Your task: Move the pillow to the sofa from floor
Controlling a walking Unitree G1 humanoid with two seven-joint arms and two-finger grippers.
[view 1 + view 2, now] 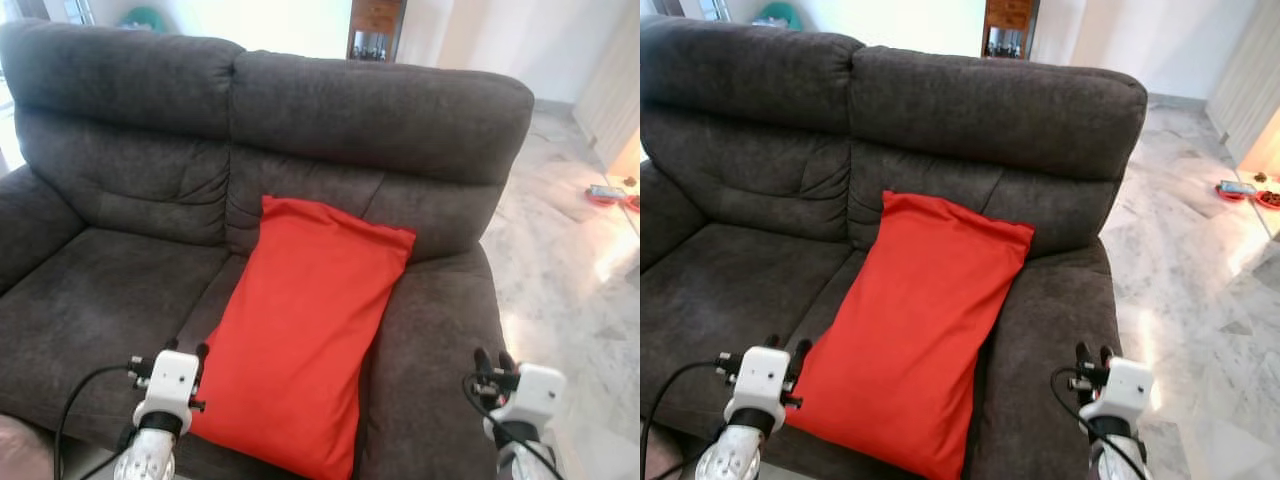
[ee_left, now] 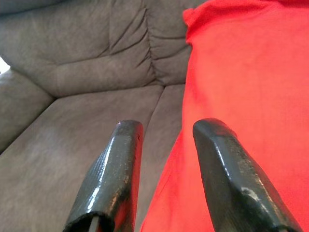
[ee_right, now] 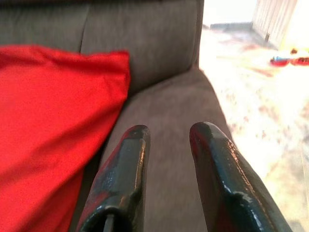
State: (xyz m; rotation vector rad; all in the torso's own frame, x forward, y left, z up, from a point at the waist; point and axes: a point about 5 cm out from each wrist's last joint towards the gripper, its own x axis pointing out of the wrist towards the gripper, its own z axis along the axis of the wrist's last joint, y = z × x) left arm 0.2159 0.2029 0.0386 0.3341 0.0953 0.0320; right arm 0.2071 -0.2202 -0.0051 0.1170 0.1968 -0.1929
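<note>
Left tool (image 2: 166,169) parted, empty beside smooth rectangular red pillow (image 1: 305,330), seemingly cotton

A pale marble floor (image 1: 560,260) runs along the right, bright with light toward the far edge. A small red and blue object (image 1: 604,194) lies on it near the wall. Further back stands a dark wooden cabinet (image 1: 376,28), with something green (image 1: 147,17) off to the left.

We note the red pillow (image 1: 305,335) lying lengthwise on the dark grey sofa (image 1: 120,290), right seat, top edge leaning against the backrest, cloth smooth
</note>
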